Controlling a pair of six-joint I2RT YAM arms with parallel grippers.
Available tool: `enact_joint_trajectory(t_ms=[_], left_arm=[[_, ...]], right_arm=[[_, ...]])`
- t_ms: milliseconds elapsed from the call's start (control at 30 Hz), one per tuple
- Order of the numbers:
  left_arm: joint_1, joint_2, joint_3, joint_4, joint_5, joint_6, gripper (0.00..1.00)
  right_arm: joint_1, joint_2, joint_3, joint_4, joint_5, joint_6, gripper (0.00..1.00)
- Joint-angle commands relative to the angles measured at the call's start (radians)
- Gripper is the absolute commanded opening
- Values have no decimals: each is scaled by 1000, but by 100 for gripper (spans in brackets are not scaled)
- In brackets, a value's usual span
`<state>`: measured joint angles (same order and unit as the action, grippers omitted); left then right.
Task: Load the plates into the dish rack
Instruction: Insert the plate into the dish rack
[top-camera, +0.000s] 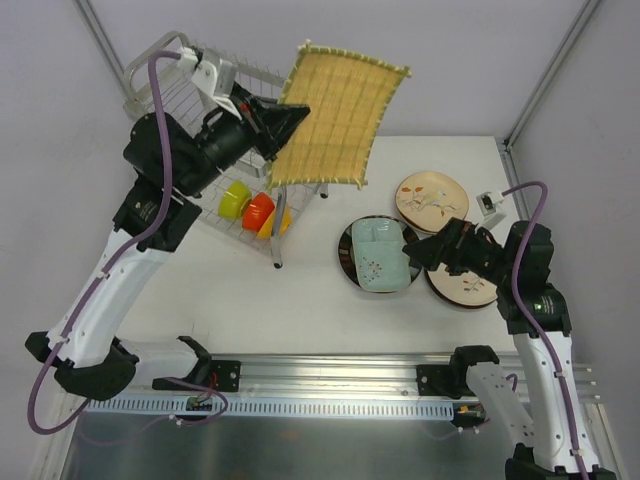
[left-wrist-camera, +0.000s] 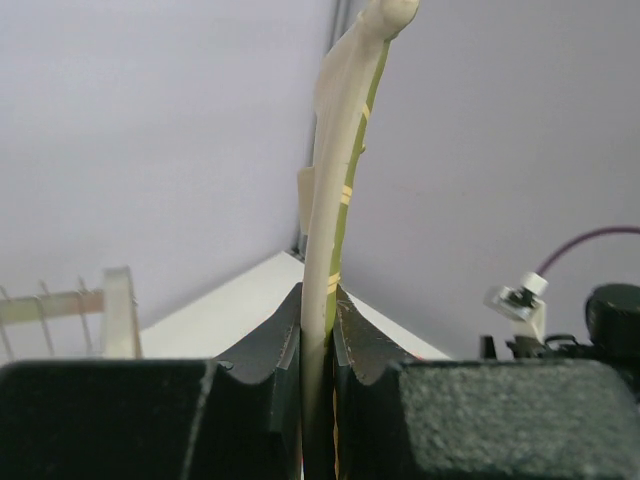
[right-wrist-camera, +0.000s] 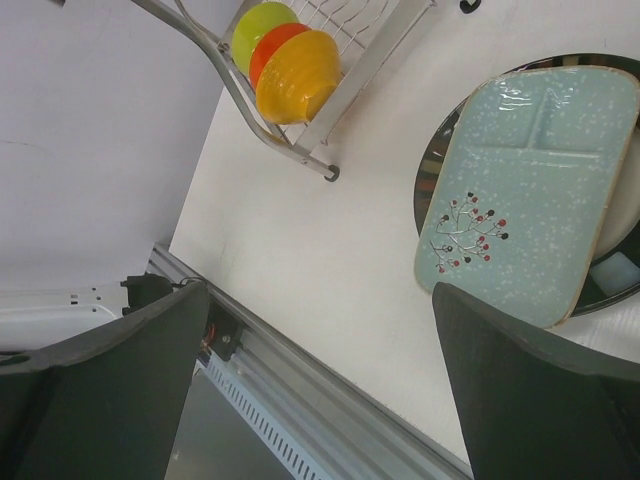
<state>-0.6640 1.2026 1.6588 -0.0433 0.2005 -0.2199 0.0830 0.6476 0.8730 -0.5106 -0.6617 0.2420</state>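
My left gripper (top-camera: 285, 122) is shut on the left edge of the square yellow woven-look plate (top-camera: 340, 112), held upright in the air beside the silver wire dish rack (top-camera: 165, 62). In the left wrist view the plate (left-wrist-camera: 340, 150) stands edge-on between my fingers (left-wrist-camera: 275, 345). My right gripper (top-camera: 413, 250) is open and empty, hovering by the pale teal squarish plate (top-camera: 380, 258), which lies on a round dark plate (top-camera: 350, 262). The teal plate (right-wrist-camera: 530, 190) also shows in the right wrist view. A cream floral plate (top-camera: 432, 200) and a dark-rimmed cream plate (top-camera: 462, 288) lie on the table.
Green, orange and yellow bowls (top-camera: 255, 210) sit in the rack's lower tier, also seen in the right wrist view (right-wrist-camera: 290, 55). A small white camera mount sits on my right arm. A metal rail (top-camera: 330, 375) runs along the near edge.
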Motion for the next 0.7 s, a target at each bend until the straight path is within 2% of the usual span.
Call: enact_joint_trajectory(t_ms=[0, 233, 433, 567, 667], left_arm=[[82, 38, 179, 112, 108, -7, 0], [202, 166, 412, 118, 123, 65, 0], [349, 184, 375, 264, 74, 97, 0], [504, 206, 332, 365, 105, 70, 0], [572, 235, 337, 442, 134, 77, 0]], right_arm=[[-8, 15, 55, -22, 7, -53, 100], [-6, 40, 38, -2, -19, -56, 99], [-8, 66, 12, 41, -67, -67, 100], [-6, 89, 21, 32, -75, -110, 99], [-6, 107, 29, 32, -82, -136, 99]])
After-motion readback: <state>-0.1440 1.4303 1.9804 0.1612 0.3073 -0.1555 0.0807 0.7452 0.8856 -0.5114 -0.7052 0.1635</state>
